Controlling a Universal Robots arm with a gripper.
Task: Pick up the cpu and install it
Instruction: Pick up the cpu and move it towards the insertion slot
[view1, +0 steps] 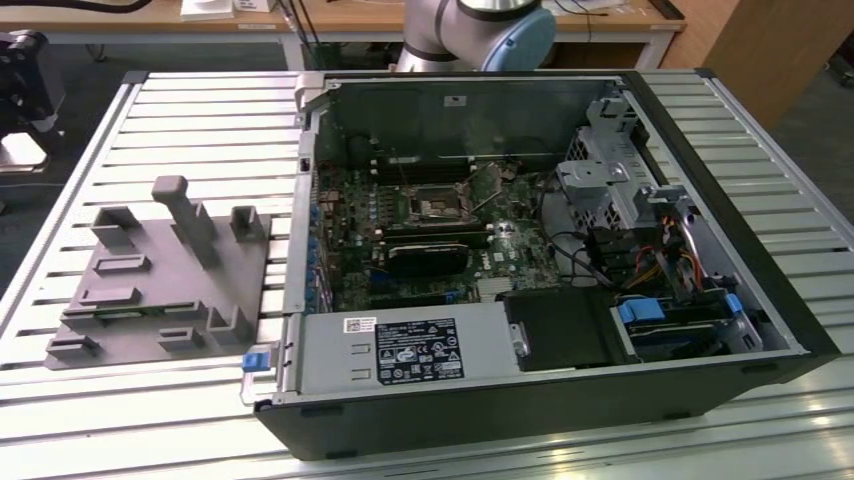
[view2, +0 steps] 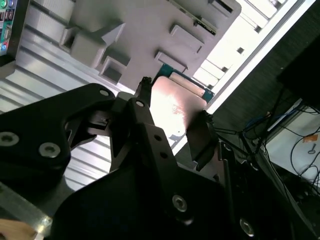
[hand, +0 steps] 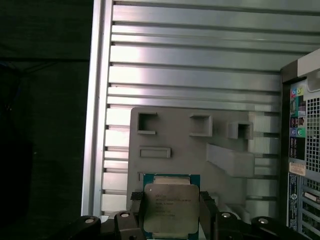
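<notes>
In the exterior view a computer case (view1: 534, 425) lies open on the slatted table (view1: 801, 190). The fixture (view1: 147, 290) stands beside it at 9 o'clock, toward the exterior view's left, and the robot arm (view1: 481, 35) rises behind it at 12 o'clock. Inside the case the motherboard (view1: 400, 225) lies flat with the socket (view1: 437, 206) near its middle. The drive cage (view1: 607, 180) stands at 3 o'clock of the socket, and the power supply (view1: 400, 352) lies at 6 o'clock against the near wall. In both wrist views the cpu (hand: 170, 210) (view2: 172, 107) sits in the gripper (hand: 171, 214) (view2: 174, 102), a finger against each of two opposite edges, over the fixture.
</notes>
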